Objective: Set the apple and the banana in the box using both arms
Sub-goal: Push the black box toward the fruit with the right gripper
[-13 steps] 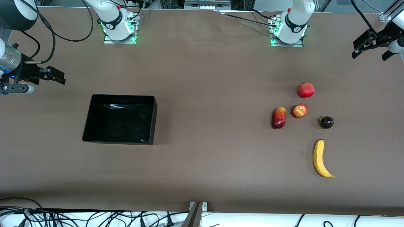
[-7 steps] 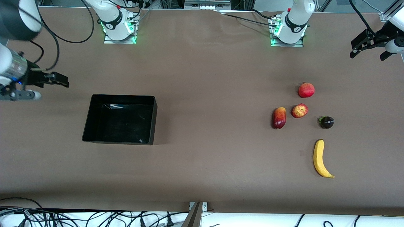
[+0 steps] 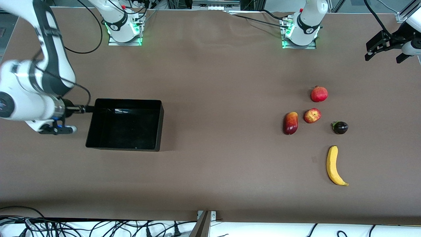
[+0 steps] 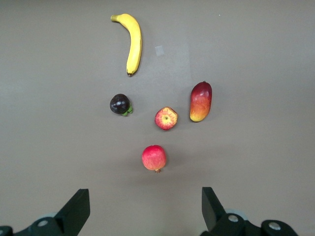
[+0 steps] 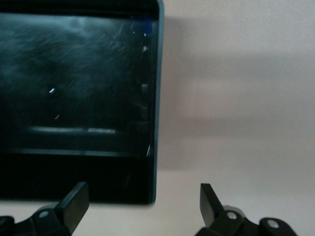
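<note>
The right hand (image 3: 86,108) hangs spread at the box (image 3: 157,125) wall facing the right arm's end of the bench (image 3: 213,164); the box holds nothing. Toward the left arm's end lie a mango (image 3: 290,122), the apple (image 3: 312,115) beside it, a pomegranate (image 3: 319,94) farther from the front camera, a dark fruit (image 3: 340,127), and the banana (image 3: 334,166) nearest the front edge. The left hand (image 3: 384,47) hangs spread by the corner at the left arm's end, on the base side.
</note>
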